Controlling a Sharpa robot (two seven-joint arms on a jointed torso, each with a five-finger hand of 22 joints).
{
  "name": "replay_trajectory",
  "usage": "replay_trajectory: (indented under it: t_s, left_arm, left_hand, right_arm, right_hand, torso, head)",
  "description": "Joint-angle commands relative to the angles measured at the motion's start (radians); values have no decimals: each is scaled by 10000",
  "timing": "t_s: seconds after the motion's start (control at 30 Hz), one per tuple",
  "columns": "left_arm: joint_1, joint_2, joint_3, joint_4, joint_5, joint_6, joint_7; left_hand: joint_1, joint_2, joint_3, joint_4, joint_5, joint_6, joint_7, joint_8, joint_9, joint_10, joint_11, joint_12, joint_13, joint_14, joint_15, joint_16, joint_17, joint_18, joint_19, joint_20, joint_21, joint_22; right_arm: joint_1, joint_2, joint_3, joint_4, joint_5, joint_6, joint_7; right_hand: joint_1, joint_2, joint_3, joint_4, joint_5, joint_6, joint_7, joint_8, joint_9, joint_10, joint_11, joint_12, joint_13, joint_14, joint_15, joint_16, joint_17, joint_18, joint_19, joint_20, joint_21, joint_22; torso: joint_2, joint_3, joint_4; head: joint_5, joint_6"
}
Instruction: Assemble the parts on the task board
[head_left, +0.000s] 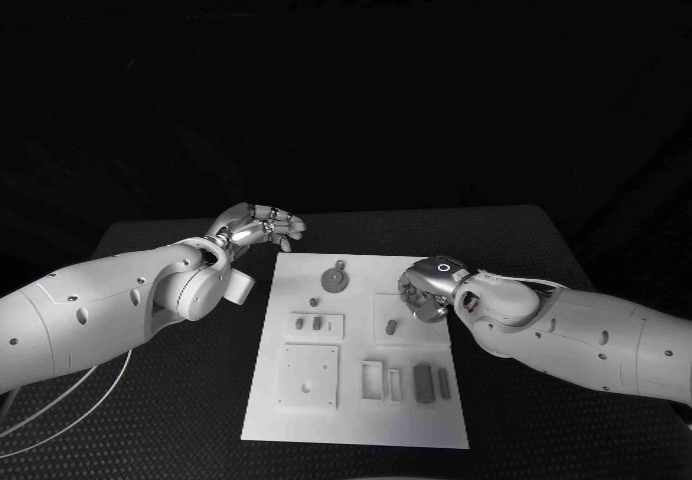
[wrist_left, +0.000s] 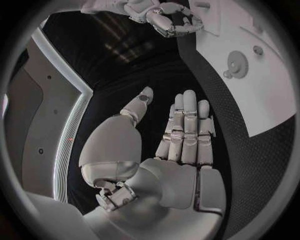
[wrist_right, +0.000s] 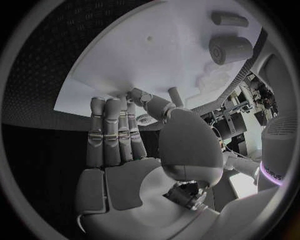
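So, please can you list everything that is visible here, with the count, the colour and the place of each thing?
table: one, black, under everything.
task board: one, white, middle of the table.
gear part: one, grey, far end of the board.
small parts: several, grey, lying across the board's middle and near end; exact count unclear.
left hand: one, silver, by the board's far left corner, fingers together and partly curled, holding nothing.
right hand: one, silver, over the board's right edge; it apparently holds a part.

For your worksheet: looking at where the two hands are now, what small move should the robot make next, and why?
Probably lift the right hand with the part in its fingers. It already hovers at the task board's right edge, apparently holding a part, while the left hand sits off the board, fingers partly curled.
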Motion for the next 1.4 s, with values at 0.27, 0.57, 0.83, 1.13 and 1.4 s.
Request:
replay_trajectory:
  t_s: [0.27, 0.57, 0.83, 1.13, 1.4]
  left_arm:
    - [5, 14, 6, -3, 63, 20, 131]
    - [4, 40, 7, -54, 63, 23, 132]
    - [4, 38, 7, -103, 63, 17, 135]
    - [4, 53, 7, -116, 64, 24, 128]
    - [4, 41, 7, -130, 68, 18, 126]
  left_hand:
    - [16, 60, -48, 15, -18, -44, 24, 22, -17, -55, 29, -41, -16, 67, 21, -28, 22, -46, 73, -88, -37, 16]
    - [26, 71, -43, 17, -16, -50, 29, 20, -20, -62, 32, -44, -18, 68, 20, -30, 33, -46, 77, -90, -42, 19]
    - [27, 74, -43, 21, -16, -57, 37, 17, -23, -69, 34, -46, -19, 74, 18, -29, 45, -46, 84, -91, -45, 22]
    - [27, 72, -45, 24, -16, -65, 43, 15, -25, -78, 38, -50, -21, 79, 16, -29, 58, -47, 90, -93, -51, 26]
    - [28, 70, -47, 26, -16, -71, 46, 13, -28, -84, 40, -51, -22, 83, 15, -30, 68, -48, 95, -94, -55, 28]
  right_arm:
    - [-109, -78, -79, 29, 135, 22, 47]
    - [-79, -177, -66, 75, 370, 18, 145]
    - [80, -286, -41, 173, 649, 151, 323]
    - [169, -308, -13, 225, 927, 278, 430]
    - [170, -287, -13, 199, 1025, 476, 469]
  right_hand:
    - [-101, 26, 108, 4, 43, 101, -26, 41, 58, 95, -30, -3, 374, 65, -32, 29, 39, 207, 55, -20, 123, 249]
    - [-127, -9, 153, 17, 72, 121, -34, 40, 99, 122, -41, -14, 421, 87, -43, 30, 66, 207, 50, -33, 188, 245]
    - [-156, -14, 170, 28, 100, 125, -37, 34, 124, 133, -45, -26, 448, 99, -48, 29, 83, 207, 48, -40, 228, 242]
    - [-178, -14, 172, 31, 110, 126, -37, 29, 141, 138, -47, -35, 467, 101, -50, 26, 95, 207, 41, -44, 252, 240]
    - [-216, 1, 170, 28, 173, 112, -33, 13, 171, 131, -44, -61, 498, 93, -47, 15, 116, 207, 12, -46, 285, 236]
  torso:
    - [4, 2, -8]
    - [3, 2, -1]
    - [1, 2, -8]
    - [2, -2, 2]
    - [4, 0, -11]
  head:
    - [5, 27]
    - [-4, 98]
    - [19, 117]
    - [-6, 123]
    - [-5, 102]
